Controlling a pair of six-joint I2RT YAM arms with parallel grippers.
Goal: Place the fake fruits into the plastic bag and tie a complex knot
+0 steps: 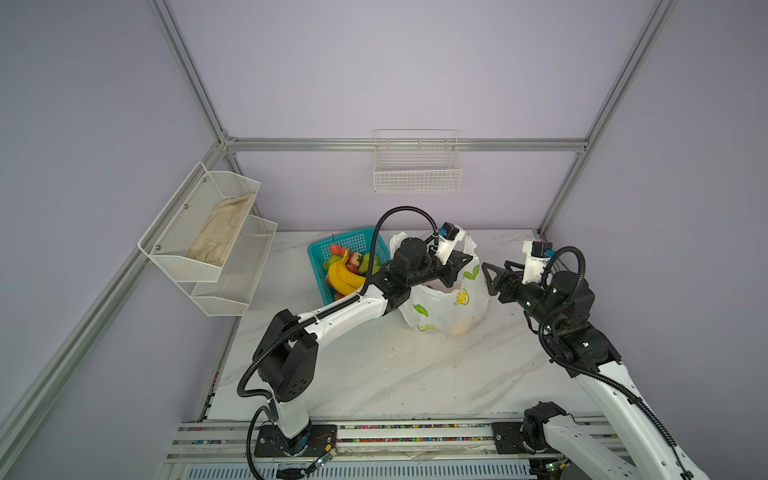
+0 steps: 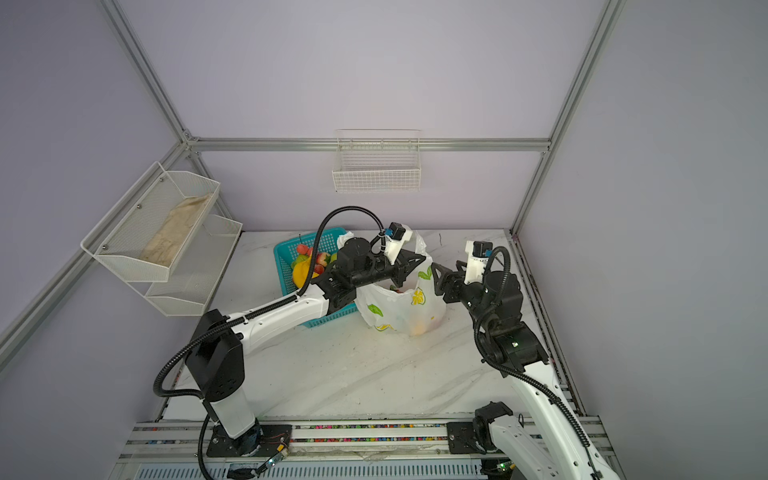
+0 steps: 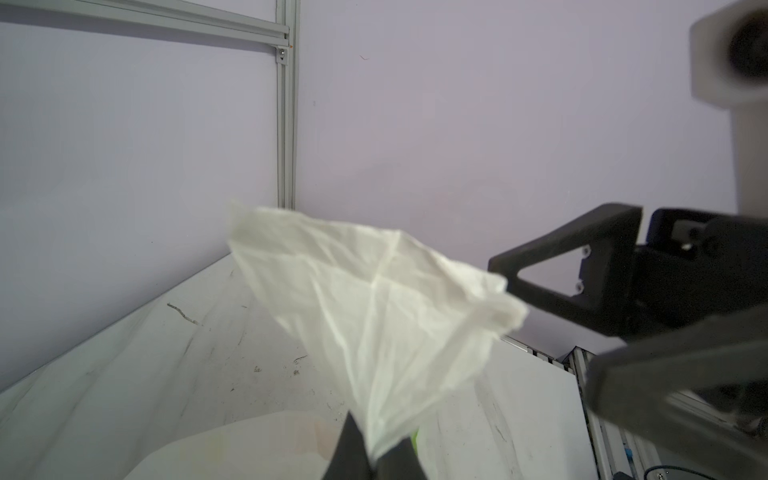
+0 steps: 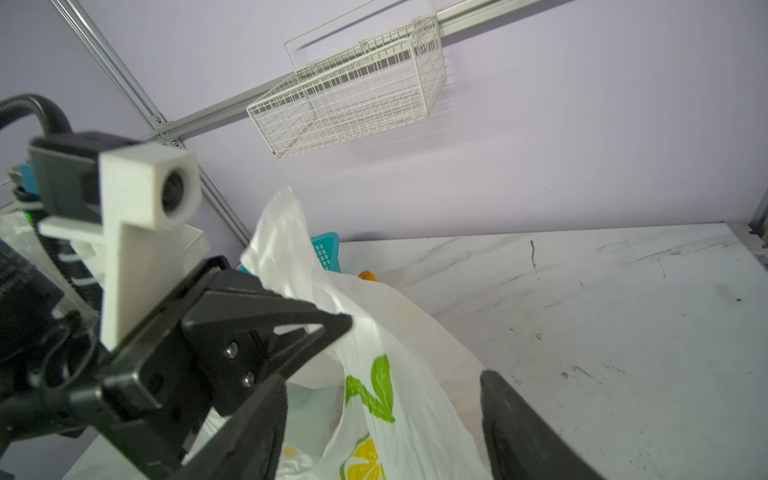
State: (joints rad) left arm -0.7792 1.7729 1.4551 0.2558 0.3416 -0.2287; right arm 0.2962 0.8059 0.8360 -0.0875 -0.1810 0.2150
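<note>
The plastic bag (image 1: 446, 305) (image 2: 399, 307) stands on the marble table, white with green and yellow prints. An orange fruit (image 1: 460, 328) shows through its film. My left gripper (image 1: 461, 270) (image 2: 415, 266) (image 3: 376, 457) reaches over the bag's mouth and is shut on a white handle strip (image 3: 374, 299), which fans upward. My right gripper (image 1: 488, 280) (image 2: 436, 280) (image 4: 384, 382) is open at the bag's right side, with the printed film (image 4: 374, 386) still beyond its fingertips. More fake fruits (image 1: 347, 270) (image 2: 309, 266), bananas among them, lie in the teal basket (image 1: 357, 241). No knot is in view.
The teal basket (image 2: 291, 253) sits right behind the left forearm. A white wire basket (image 1: 417, 174) hangs on the back wall. A mesh shelf (image 1: 187, 216) holding a beige cloth (image 1: 222, 232) hangs on the left wall. The arm rail (image 1: 374, 432) runs along the front edge.
</note>
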